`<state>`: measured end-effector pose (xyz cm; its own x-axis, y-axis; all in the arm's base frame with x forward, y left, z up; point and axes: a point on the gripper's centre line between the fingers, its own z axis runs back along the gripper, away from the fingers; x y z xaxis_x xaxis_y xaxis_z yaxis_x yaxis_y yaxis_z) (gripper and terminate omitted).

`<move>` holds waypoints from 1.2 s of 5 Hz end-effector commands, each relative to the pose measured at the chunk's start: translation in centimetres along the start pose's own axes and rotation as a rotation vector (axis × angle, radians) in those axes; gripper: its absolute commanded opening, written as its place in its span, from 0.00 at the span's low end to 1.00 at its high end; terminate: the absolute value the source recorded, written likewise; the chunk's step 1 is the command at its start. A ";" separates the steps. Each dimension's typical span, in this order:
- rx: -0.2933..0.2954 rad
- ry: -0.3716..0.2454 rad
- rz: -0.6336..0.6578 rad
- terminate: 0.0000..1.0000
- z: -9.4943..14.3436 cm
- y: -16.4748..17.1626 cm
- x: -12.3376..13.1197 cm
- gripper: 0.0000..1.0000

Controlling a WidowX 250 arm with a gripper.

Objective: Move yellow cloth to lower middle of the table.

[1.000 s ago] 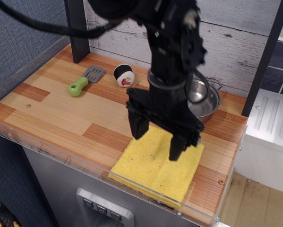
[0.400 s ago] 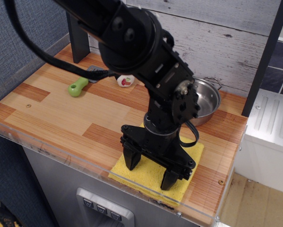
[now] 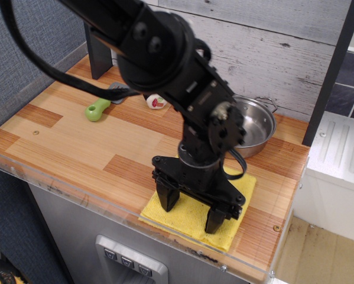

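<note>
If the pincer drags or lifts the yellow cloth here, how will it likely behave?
The yellow cloth lies flat and looks thick, so it would probably slide rather than bunch. Lifted, it would likely droop. The pincer, open, straddles its middle.

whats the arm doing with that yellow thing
A black robot arm has its open gripper pressed down onto the yellow cloth, one finger on each side of its middle. The cloth lies flat near the front right edge of the wooden table. Behind it stand a steel pan, a green-handled spatula and a small round toy, none being touched.
</note>
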<state>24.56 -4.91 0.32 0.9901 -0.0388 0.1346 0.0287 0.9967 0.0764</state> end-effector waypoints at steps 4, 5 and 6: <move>-0.088 0.127 0.144 0.00 -0.9 14.4 -2.7 1.00; -0.115 0.140 0.147 0.00 -1.0 17.0 -2.5 1.00; -0.172 0.148 0.036 0.00 -1.2 15.3 -1.6 1.00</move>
<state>23.90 10.39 0.63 1.0000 0.0021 -0.0044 -0.0025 0.9956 -0.0942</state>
